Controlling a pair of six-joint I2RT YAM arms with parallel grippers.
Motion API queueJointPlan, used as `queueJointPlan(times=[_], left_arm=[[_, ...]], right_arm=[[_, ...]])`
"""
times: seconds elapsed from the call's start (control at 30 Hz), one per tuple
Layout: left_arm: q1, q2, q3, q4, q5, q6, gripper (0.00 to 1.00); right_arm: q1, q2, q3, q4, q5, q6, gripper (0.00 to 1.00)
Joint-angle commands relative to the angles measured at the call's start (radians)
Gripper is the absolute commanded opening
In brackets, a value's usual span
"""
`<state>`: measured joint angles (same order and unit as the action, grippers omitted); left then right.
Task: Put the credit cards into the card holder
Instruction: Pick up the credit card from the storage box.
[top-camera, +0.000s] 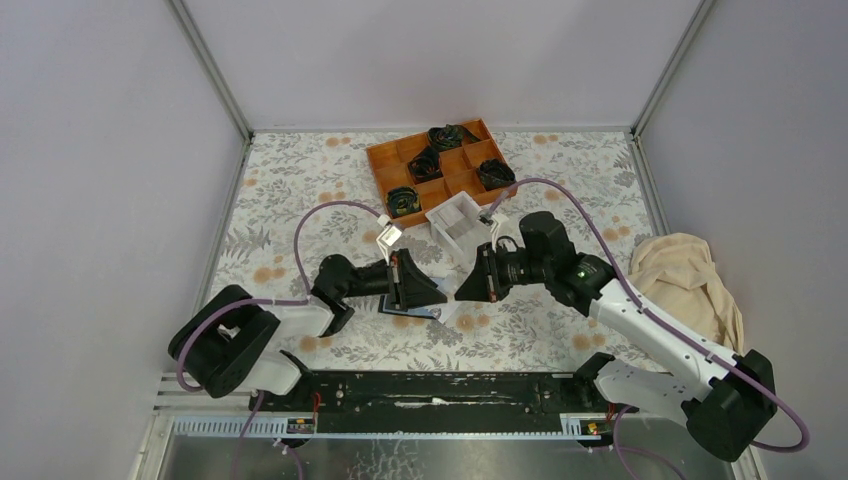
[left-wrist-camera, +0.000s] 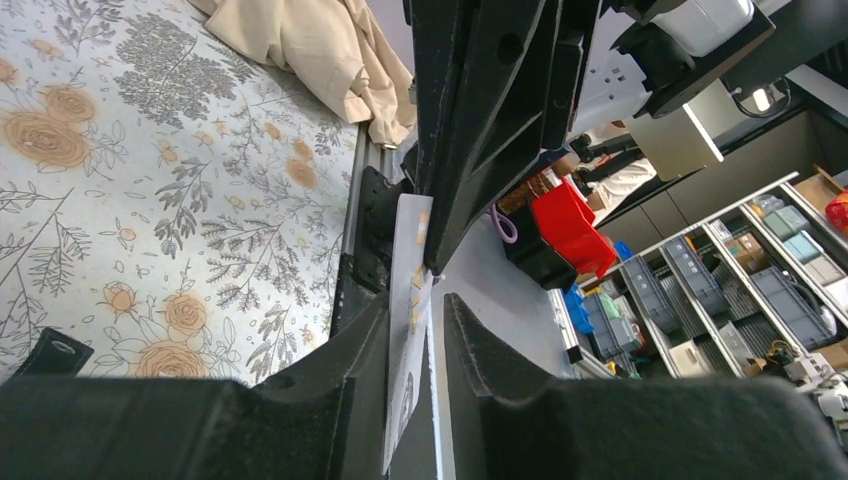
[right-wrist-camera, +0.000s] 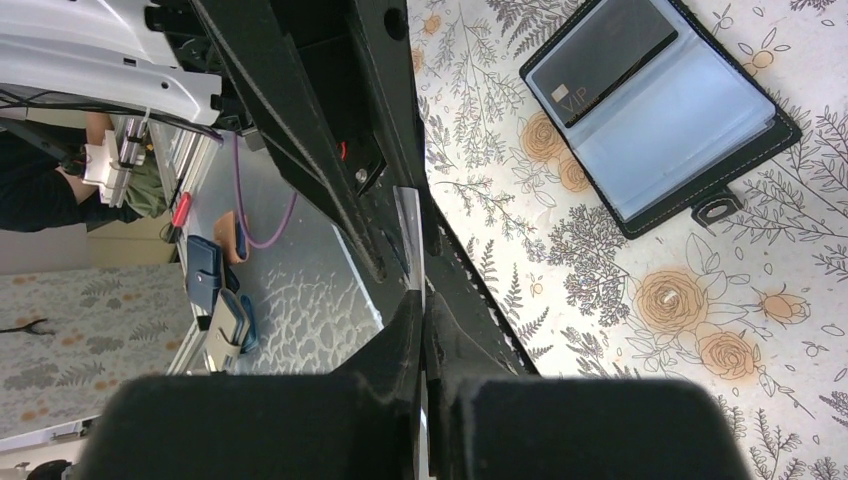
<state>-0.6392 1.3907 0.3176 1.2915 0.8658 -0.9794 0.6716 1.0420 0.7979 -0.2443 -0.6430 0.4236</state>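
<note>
- At the near edge of the table (top-camera: 300, 200), the two arm bases sit side by side, and both arms reach inward so their grippers meet nose to nose over the middle of the flowered cover.
- We see the right gripper (right-wrist-camera: 421, 300) closed on a pale credit card (right-wrist-camera: 410, 215), which stands on its edge in the air and shows as a thin sliver.
- The left gripper (left-wrist-camera: 417, 305) has its fingers either side of the same card from the opposite end. A dark slit shows beside the card, so we cannot tell whether these jaws are pinching it or only bracketing it.
- Just beside the grippers, the card holder (right-wrist-camera: 690, 130) lies open and flat on the table, apart from the held card. Its bluish pockets face up, and a dark card (right-wrist-camera: 610, 55) sits in one of them.
- Off to the right lies a crumpled beige cloth (top-camera: 685, 275).
- Farther back stands a white box (top-camera: 458, 222). We cannot tell what it holds.
- Farthest back is an orange tray (top-camera: 440, 165) with dark bundles in some of its compartments.
- We judge this to be a handover, and the main risk lies there. If one gripper pulls while the other is clamped, the card may bend, twist or spring free.
- If one lets go before the other has a firm grip, the card may drop.
- The holder lies loose, so a card pushed in at a steep angle could shove it along the table or catch on the pocket lip.
</note>
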Motion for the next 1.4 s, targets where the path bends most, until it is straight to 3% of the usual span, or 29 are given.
queueJointPlan(times=[0.0, 0.13, 0.23, 0.43, 0.47, 0.5, 0.57, 0.63, 0.73, 0.87, 1.03, 1.2, 1.37], left_arm=[[-0.002, 0.019, 0.023, 0.157, 0.065, -0.058, 0.27], [-0.002, 0.026, 0.024, 0.154, 0.065, -0.055, 0.16], [-0.001, 0.030, 0.024, 0.151, 0.062, -0.049, 0.01], [0.020, 0.016, -0.005, 0.125, 0.010, -0.024, 0.00], [0.027, 0.001, -0.014, 0.094, -0.017, -0.008, 0.00], [0.033, -0.019, -0.026, 0.051, -0.057, 0.019, 0.00], [0.036, -0.075, -0.041, -0.101, -0.152, 0.092, 0.00], [0.036, -0.136, -0.048, -0.295, -0.269, 0.166, 0.00], [0.035, -0.201, -0.088, -0.381, -0.416, 0.189, 0.00], [0.035, -0.234, -0.135, -0.429, -0.566, 0.162, 0.00], [0.037, -0.202, -0.165, -0.430, -0.656, 0.137, 0.00], [0.044, -0.134, -0.175, -0.379, -0.660, 0.136, 0.00], [0.094, -0.068, -0.192, -0.302, -0.616, 0.127, 0.00]], right_arm=[[-0.027, -0.029, 0.001, 0.026, -0.004, -0.017, 0.00], [-0.036, -0.035, 0.001, 0.020, -0.013, -0.020, 0.00], [-0.041, -0.035, 0.000, 0.020, -0.012, -0.019, 0.00], [-0.043, -0.032, 0.002, 0.035, 0.005, -0.008, 0.00], [-0.043, -0.030, 0.005, 0.032, 0.020, -0.010, 0.04], [-0.043, -0.029, 0.007, 0.030, 0.035, -0.011, 0.19], [-0.043, -0.028, 0.006, 0.036, 0.069, -0.007, 0.39], [-0.043, -0.024, 0.007, 0.040, 0.111, -0.003, 0.46], [-0.042, -0.012, 0.001, 0.063, 0.165, 0.007, 0.48], [-0.023, 0.018, -0.016, 0.112, 0.249, 0.021, 0.48], [0.065, 0.081, 0.001, 0.119, 0.408, 0.016, 0.38], [0.106, 0.146, -0.003, 0.153, 0.507, 0.022, 0.20], [0.129, 0.216, -0.009, 0.194, 0.538, 0.032, 0.13]])
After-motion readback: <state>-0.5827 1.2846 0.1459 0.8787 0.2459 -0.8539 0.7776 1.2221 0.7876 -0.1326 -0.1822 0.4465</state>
